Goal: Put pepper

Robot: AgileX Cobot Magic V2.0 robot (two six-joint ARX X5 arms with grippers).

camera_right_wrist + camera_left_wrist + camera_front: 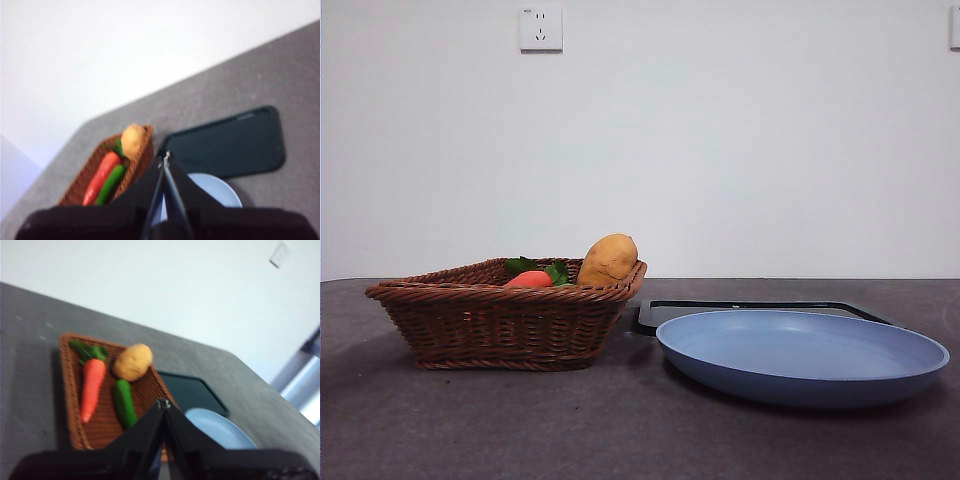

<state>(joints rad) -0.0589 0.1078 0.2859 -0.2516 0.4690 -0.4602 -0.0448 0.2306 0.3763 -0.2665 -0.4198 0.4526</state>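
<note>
In the basket (67,390), glossy green pepper (124,403), seemingly curved, beside carrot (92,386)

No readable text, label, brand or number shows anywhere except a small brand mark on the wall socket.

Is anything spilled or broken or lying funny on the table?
Nothing stands out. The glossy dark green pepper, the orange carrot and the tan potato all lie inside the brown wicker basket. The blue plate and the dark tray sit flat beside it.
</note>
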